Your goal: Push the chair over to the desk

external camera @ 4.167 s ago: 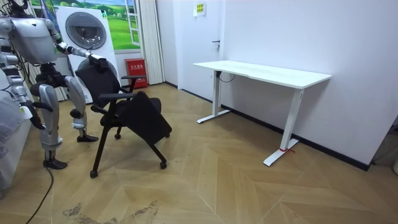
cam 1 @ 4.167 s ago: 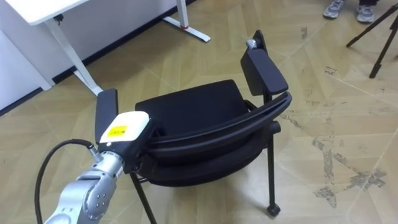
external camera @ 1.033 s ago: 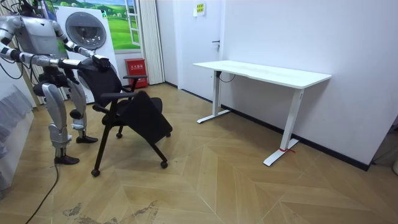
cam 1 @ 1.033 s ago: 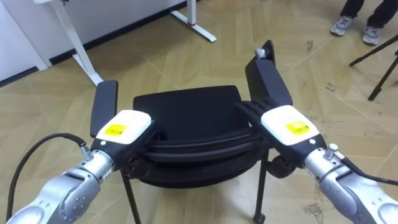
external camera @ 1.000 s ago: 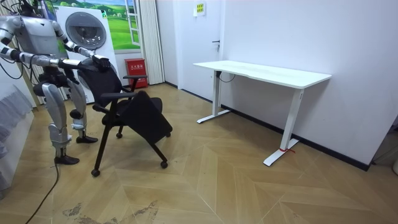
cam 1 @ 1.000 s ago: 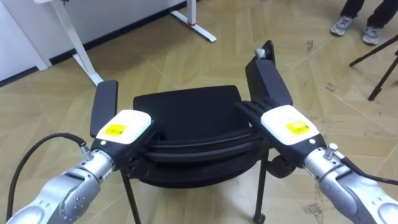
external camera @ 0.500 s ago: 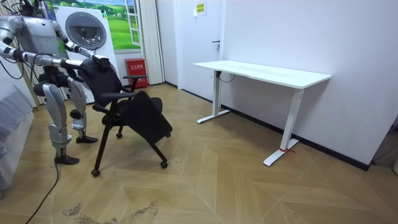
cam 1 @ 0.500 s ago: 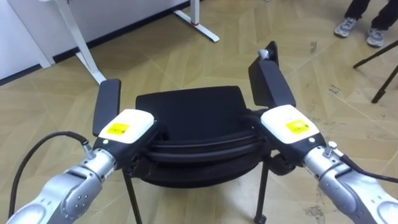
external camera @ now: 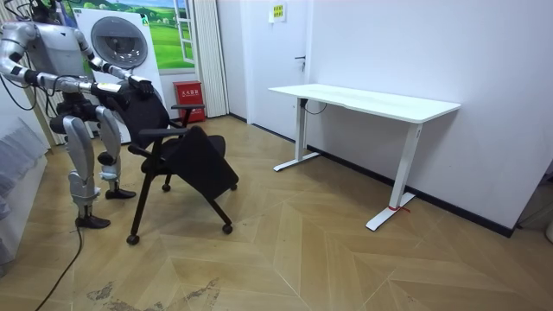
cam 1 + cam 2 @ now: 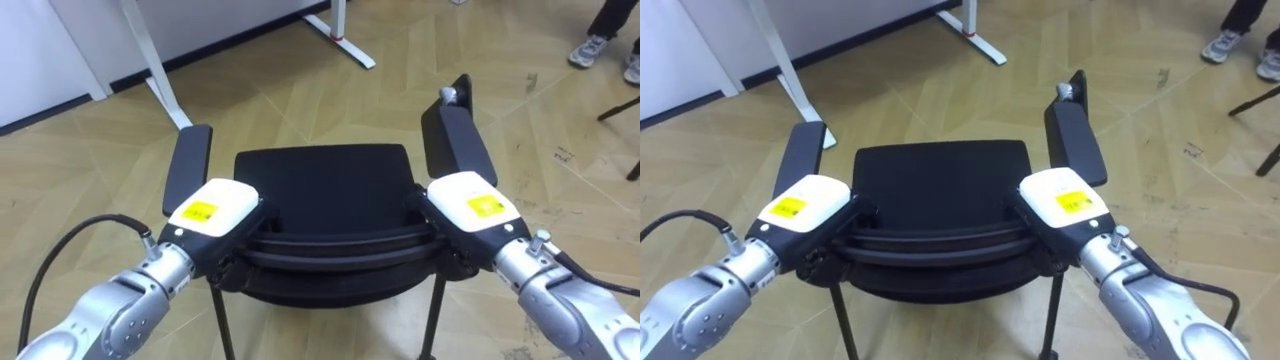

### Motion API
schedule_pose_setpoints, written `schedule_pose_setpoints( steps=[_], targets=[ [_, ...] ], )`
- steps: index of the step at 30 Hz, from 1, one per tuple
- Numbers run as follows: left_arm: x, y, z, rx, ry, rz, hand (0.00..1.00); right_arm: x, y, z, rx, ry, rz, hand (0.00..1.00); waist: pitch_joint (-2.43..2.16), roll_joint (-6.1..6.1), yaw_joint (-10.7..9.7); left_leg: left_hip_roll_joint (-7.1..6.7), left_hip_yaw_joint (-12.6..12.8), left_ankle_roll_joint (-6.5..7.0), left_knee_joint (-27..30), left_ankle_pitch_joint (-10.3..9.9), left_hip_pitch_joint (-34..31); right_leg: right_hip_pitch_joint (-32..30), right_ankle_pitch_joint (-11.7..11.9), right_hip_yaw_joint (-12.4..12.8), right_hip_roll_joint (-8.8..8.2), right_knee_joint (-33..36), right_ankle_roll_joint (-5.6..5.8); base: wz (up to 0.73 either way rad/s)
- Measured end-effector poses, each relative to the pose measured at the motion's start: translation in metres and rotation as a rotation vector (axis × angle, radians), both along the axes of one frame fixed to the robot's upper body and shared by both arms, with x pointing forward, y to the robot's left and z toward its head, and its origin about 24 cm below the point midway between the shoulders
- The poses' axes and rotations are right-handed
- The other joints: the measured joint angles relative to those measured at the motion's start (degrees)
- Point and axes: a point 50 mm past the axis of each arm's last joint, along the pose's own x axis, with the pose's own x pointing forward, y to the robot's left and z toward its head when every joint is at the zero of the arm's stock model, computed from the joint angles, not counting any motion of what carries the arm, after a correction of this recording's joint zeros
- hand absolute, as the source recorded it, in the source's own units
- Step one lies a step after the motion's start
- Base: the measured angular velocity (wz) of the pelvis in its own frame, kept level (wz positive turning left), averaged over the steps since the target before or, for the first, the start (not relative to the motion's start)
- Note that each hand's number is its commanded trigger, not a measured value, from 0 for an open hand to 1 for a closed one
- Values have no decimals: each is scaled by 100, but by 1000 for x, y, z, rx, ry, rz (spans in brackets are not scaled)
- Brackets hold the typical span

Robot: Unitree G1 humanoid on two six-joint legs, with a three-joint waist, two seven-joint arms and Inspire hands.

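Note:
A black chair [image 10: 320, 185] with two armrests stands right in front of me, its seat facing away; in the room view I stand behind the chair [image 9: 177, 160] at the room view's left. My left hand [image 10: 212, 212] lies on the left end of the backrest's top rail [image 10: 340, 243], fingers curled over it. At the rail's right end my right hand [image 10: 468, 208] sits the same way, its fingers curled down round the rail. The fingertips of both hands are hidden behind the backrest.
A white desk [image 9: 363, 99] stands ahead by the wall, its legs [image 10: 160, 85] on the wooden floor beyond the chair. A person's shoes [image 10: 590, 48] and a dark tripod leg [image 10: 622, 108] are at the far right. Behind me are a washing machine [image 9: 121, 41] and a red box [image 9: 187, 93].
My right hand's fingers, straight over the rail a second ago, have curled down round it. The left hand keeps its hold. The eye view has shifted a little.

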Motion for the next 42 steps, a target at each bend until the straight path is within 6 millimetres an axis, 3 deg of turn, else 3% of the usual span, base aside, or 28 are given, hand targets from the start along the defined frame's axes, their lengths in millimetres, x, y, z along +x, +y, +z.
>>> schedule_pose_setpoints(
  steps=[18, 21, 22, 24, 26, 27, 28, 29, 30, 31, 32, 33, 34, 36, 37, 38, 39, 41, 42],
  targets=[
    [-1, 0, -4, 0, 10, 7, 100, 0, 0, -1, 11, -11, 3, 100, 14, 18, 32, 23, 4, 0, 244, 0, -80, -20, -19, -44, -1, 145, -9, 0],
    [0, 3, -8, 3, 23, 19, 100, -1, 2, -8, 23, 9, 0, 100, 19, -94, 41, 25, 3, -1, 1006, -3, -374, -119, -167, -292, -77, 572, -75, 5],
    [0, 4, -10, 5, 31, 17, 100, -1, 3, -9, 25, 14, 2, 100, 27, -121, 37, 45, 2, -1, 1519, -3, -587, -132, -227, -363, -98, 694, -96, 15],
    [-1, 5, -12, 3, 39, 15, 100, -2, 3, -9, 25, 16, 8, 100, 38, -102, 41, 138, 3, -1, 2343, -2, -953, -115, -367, -390, -72, 839, -174, 11],
    [-1, 7, -12, -4, 43, 19, 100, -1, 3, -9, 28, 12, 16, 100, 59, -46, 29, 311, 1, 22, 3307, 33, -1370, -15, -656, -400, 20, 911, -305, 11],
    [-1, 7, -12, -6, 44, 22, 100, 0, 3, -9, 29, 11, 17, 100, 67, -32, 15, 366, 1, 49, 3542, 91, -1486, 16, -720, -400, 30, 919, -350, 17],
    [-1, 7, -13, -8, 49, 28, 100, 1, 4, -9, 33, 12, 14, 100, 77, -29, 3, 442, 2, 121, 3918, 312, -1739, 68, -775, -435, 63, 1005, -403, 15],
    [-1, 7, -14, -7, 50, 29, 100, 1, 4, -9, 35, 13, 14, 100, 116, -110, 4, 436, 1, 148, 4021, 400, -1828, 78, -814, -425, 50, 1037, -432, 31],
    [0, 6, -13, -13, 47, 28, 100, 1, 1, -8, 30, 7, 13, 100, 115, -117, -36, 342, 5, 162, 4037, 349, -2022, 39, -901, -412, 30, 1106, -471, 52],
    [2, 2, -12, -25, 40, 25, 100, 2, -3, -5, 24, -3, 16, 100, 120, -123, -141, 95, 15, 241, 3938, 135, -2270, -48, -1014, -409, -16, 1259, -468, 47],
    [2, 0, -13, -32, 38, 22, 100, 3, -7, -3, 18, -11, 14, 100, 121, -138, -151, -120, 97, 284, 3688, 46, -2440, -129, -1125, -361, -94, 1433, -449, 17],
    [2, -1, -13, -33, 38, 19, 100, 3, -7, -3, 18, -12, 14, 100, 120, -142, -122, -207, 190, 286, 3466, 38, -2491, -140, -1172, -308, -119, 1481, -426, -24],
    [2, -2, -12, -38, 40, 11, 100, 1, -9, -3, 14, -13, 17, 100, 119, -131, -64, -347, 313, 302, 2834, 56, -2546, -154, -1243, -297, -167, 1540, -399, -31],
    [0, -2, -11, -37, 38, -6, 100, -2, -12, -3, 22, -17, 19, 100, 81, -75, 18, -457, 309, 358, 1755, 199, -2551, -103, -1387, -291, -177, 1578, -368, -35],
    [-2, -1, -11, -31, 33, -12, 100, -3, -11, -4, 28, -16, 20, 100, 49, -126, 94, -527, 311, 463, 1568, 539, -2502, -50, -1496, -214, -247, 1622, -288, -38],
    [-2, -1, -10, -30, 29, -18, 100, -4, -11, -4, 30, -17, 20, 100, -13, -139, 94, -633, 334, 558, 1589, 619, -2471, -15, -1554, -159, -343, 1598, -172, -29],
    [-2, 0, -9, -29, 25, -17, 100, -4, -11, -4, 31, -22, 19, 100, -40, -159, 82, -703, 356, 616, 1604, 612, -2450, 6, -1551, -136, -408, 1590, -81, -27],
    [-1, 0, -5, -31, 8, -14, 100, -3, -10, 1, 29, -51, 24, 100, -60, -232, 89, -1014, 496, 930, 1685, 492, -2321, 134, -1636, -52, -705, 1630, 165, -21],
    [-1, 0, -5, -33, 8, -12, 100, -3, -11, 1, 30, -54, 24, 100, -66, -243, 88, -1110, 496, 1014, 1723, 437, -2295, 151, -1665, -43, -791, 1743, 219, -22]
  ],
)
